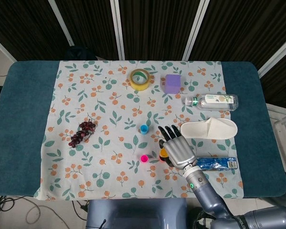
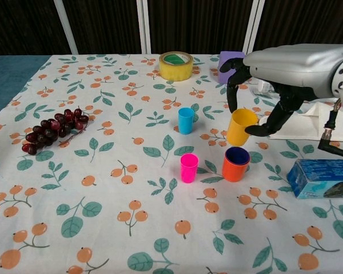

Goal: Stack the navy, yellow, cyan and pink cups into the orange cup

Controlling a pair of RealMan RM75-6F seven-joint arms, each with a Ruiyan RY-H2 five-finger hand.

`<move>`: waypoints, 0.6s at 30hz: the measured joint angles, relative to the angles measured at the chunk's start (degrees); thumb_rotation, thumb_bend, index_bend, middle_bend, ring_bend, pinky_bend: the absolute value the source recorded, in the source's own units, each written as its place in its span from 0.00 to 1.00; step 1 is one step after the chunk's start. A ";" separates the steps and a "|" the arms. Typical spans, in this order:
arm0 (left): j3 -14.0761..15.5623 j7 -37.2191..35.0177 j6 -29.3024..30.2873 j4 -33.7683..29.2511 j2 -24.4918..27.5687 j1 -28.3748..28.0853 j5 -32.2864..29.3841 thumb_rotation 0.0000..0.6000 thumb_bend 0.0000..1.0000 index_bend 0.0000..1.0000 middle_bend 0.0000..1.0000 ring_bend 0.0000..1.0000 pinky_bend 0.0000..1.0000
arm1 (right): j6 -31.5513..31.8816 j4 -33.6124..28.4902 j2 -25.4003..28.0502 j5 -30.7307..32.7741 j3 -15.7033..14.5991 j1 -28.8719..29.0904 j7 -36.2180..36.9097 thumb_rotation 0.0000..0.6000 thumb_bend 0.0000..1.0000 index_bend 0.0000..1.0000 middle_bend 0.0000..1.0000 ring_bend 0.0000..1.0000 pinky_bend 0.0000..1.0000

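Spread over a teal table point(image 1: 19, 119), a leaf-and-orange patterned cloth point(image 2: 103, 188), serving as the work surface and carrying everything. Far from the cups, and so out of the way: a white slipper point(image 1: 209, 129), a blue packet point(image 2: 323, 178), a clear bottle point(image 1: 210, 100), a bunch of grapes point(image 2: 51, 130), a roll of yellow tape point(image 2: 176, 65) and a purple block point(image 1: 173, 83). Reaching in from the robot's own right, the right hand point(image 2: 262, 98), clasped around the yellow cup point(image 2: 240, 127), fingers on the far side and thumb on the near side, lifted clear of the cloth and tilted slightly, most likely so as to drop mouth-up into the stack. Directly below and just in front of that cup, the orange cup point(image 2: 235, 165), upright on the cloth, with the navy cup point(image 2: 238, 154) already nested inside, only its dark rim and interior showing. Still waiting on the cloth, apart from the hand and to its left side in the chest view: the cyan cup point(image 2: 186, 120), upright, and the pink cup point(image 2: 188, 168), upright, near the orange cup. No sign of the left hand in either view.
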 measured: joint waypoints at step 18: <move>-0.02 -0.01 -0.09 0.18 0.01 -0.01 -0.13 1.00 0.77 0.15 0.01 0.00 0.00 | -2.14 4.11 -2.26 -0.48 -0.94 -1.61 2.49 1.00 0.40 0.49 0.00 0.00 0.04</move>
